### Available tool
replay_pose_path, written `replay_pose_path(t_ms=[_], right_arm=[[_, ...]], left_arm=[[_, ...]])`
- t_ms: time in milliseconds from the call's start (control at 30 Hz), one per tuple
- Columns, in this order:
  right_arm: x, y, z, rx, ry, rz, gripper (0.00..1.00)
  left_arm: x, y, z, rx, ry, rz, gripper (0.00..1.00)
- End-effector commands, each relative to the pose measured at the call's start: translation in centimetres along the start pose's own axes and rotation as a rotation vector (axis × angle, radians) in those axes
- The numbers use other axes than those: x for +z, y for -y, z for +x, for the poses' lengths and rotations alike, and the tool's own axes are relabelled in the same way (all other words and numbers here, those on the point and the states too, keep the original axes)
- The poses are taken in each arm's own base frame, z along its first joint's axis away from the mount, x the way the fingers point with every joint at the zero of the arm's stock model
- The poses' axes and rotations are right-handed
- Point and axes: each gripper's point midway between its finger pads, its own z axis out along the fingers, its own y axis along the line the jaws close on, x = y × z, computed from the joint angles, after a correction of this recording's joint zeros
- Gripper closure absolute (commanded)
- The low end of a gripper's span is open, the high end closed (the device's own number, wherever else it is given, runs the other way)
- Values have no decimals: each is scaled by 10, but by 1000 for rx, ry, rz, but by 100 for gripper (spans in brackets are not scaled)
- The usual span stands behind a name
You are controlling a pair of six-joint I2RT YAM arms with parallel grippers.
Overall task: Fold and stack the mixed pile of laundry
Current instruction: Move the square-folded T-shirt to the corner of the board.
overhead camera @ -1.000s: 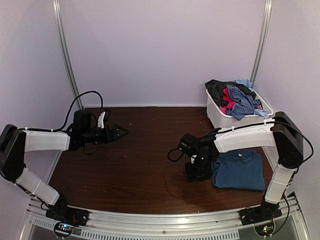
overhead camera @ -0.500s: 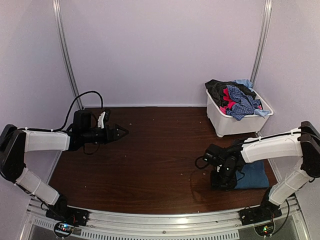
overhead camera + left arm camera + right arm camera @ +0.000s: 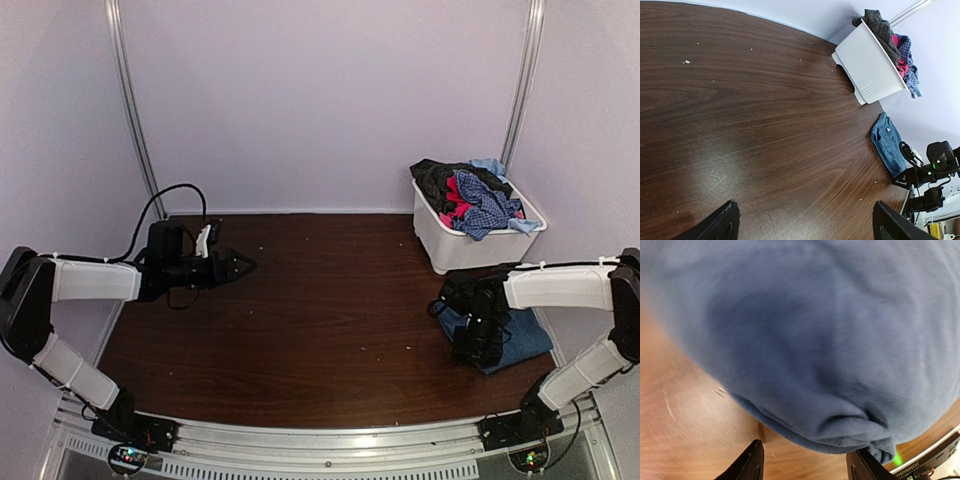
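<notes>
A folded dark-blue T-shirt (image 3: 520, 335) lies on the brown table near its right edge, slightly skewed. My right gripper (image 3: 476, 352) points down at the shirt's left edge. In the right wrist view the T-shirt (image 3: 815, 340) fills the frame, and its thick folded edge lies just past my right gripper (image 3: 807, 467), whose jaws stand apart over bare wood. The mixed laundry pile (image 3: 468, 192), black, red, checked blue and light blue, heaps in the white bin (image 3: 470, 245). My left gripper (image 3: 240, 266) hovers wide open over the table's left side, holding nothing (image 3: 805, 230).
The bin (image 3: 870, 65) stands at the back right against the wall. A black cable (image 3: 165, 195) loops behind the left arm. Small crumbs (image 3: 686, 62) dot the wood. The table's front rail (image 3: 330, 440) runs along the near edge.
The right gripper has slid right, taking the folded T-shirt with it toward the table's right edge and turning it a little. Its jaws have spread. The left arm stays still.
</notes>
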Motion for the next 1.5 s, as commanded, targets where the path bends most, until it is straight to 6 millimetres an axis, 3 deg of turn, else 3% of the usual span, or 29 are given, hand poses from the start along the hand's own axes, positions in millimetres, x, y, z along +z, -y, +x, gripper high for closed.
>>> replay_pose_path(t_ms=[0,67,200,367,533,667,800,900,1100,1200,1300,1400,1467], right_arm=[[-5,-44,-34,-107,65,-72,44],[-3,-54,-44,-126,71,-64,44],[6,-55,-61,-122,71,-34,44],[17,-29,-55,-94,39,3,44],[7,-1,-48,-37,50,1,43],[-13,-3,-53,-56,77,-27,43],[-56,-25,-66,-120,170,-105,40],[-101,-48,-81,-190,278,-179,29],[-191,-88,-131,-348,535,-258,13],[-239,-108,-161,-417,696,-291,5],[-289,-128,-192,-426,894,-369,0],[-325,-117,-231,-358,1023,-383,0],[-330,-85,-271,-245,1019,-411,0]], left_arm=[[0,4,-9,15,31,28,6],[-1,4,-10,17,34,24,6],[-4,3,-11,18,37,15,6],[-7,1,-13,16,44,5,6],[-7,0,-13,15,42,1,6],[-7,1,-16,22,49,-3,6],[-10,0,-22,58,56,-40,2],[-17,-2,-32,100,70,-101,2],[-28,7,-52,259,33,-256,2],[-45,32,-91,386,86,-398,2],[-78,44,-134,412,208,-592,2],[-100,46,-151,353,241,-626,2],[-100,44,-147,326,202,-610,2]])
